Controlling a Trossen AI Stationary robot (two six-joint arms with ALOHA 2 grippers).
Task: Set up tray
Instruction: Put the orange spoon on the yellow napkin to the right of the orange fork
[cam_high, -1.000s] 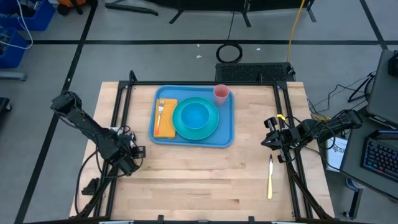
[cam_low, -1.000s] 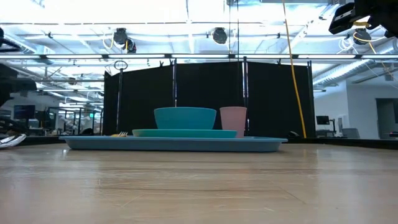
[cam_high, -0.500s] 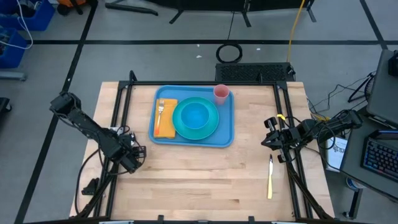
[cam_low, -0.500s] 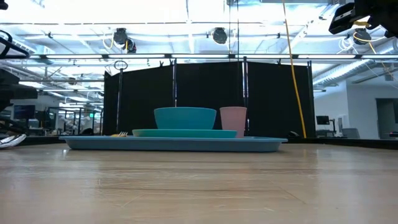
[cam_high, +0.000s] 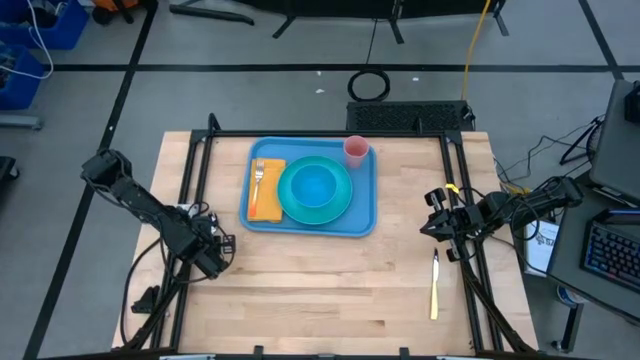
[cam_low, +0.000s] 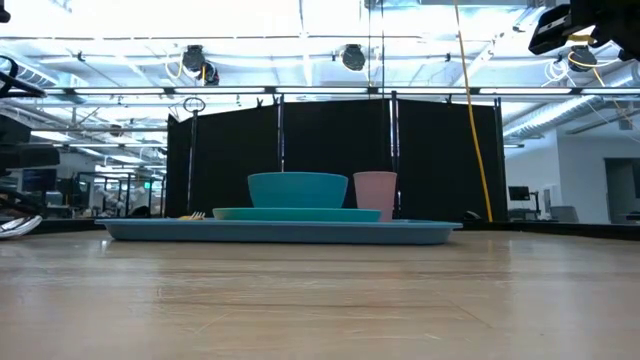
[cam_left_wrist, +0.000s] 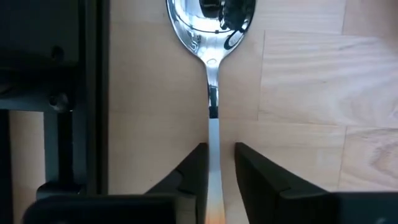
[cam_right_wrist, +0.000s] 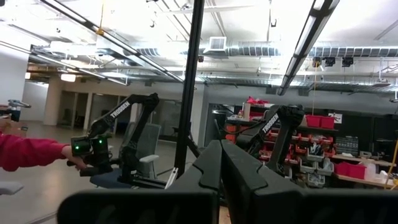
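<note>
At worktop's (cam_high: 330, 290) 8 o'clock edge: left gripper (cam_left_wrist: 219, 163), fingers (cam_left_wrist: 194, 169) pinching spoon (cam_left_wrist: 211, 37) handle; tray (cam_high: 365, 205) at 12 o'clock; right gripper (cam_high: 437, 226) pressed together, idle.

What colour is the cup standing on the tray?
The cup is pink, on the light-blue tray; the high view shows it best.

The left arm reaches in low from the tabletop's left edge, bent at the elbow, its left gripper (cam_high: 210, 258) pointing down near the front-left of the tabletop. Its fingers (cam_left_wrist: 194, 171) stand close together with a narrow gap between them. The right arm waits over the right edge, raised; the right gripper (cam_high: 432, 226) has its fingers (cam_right_wrist: 208, 165) pressed together.
</note>
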